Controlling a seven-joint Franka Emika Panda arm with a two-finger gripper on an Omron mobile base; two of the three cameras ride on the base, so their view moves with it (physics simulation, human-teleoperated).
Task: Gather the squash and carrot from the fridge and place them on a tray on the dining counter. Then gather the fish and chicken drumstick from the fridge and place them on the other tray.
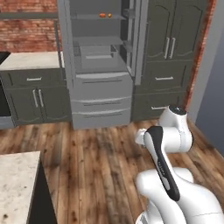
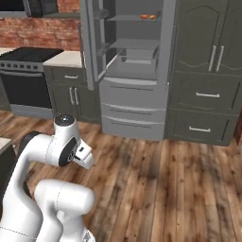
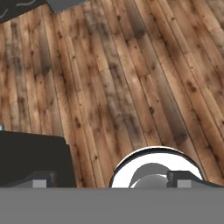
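My pincer is spread wide and empty, aimed down at the wooden floor, well short of the open fridge. Two small orange items sit on the fridge's upper shelf — carrot or squash, I can't tell. I worry about reach: stopping too far back, or clipping the fridge's door — then knocking produce off.

open fridge: upper shelf carries two small orange items, side by side.
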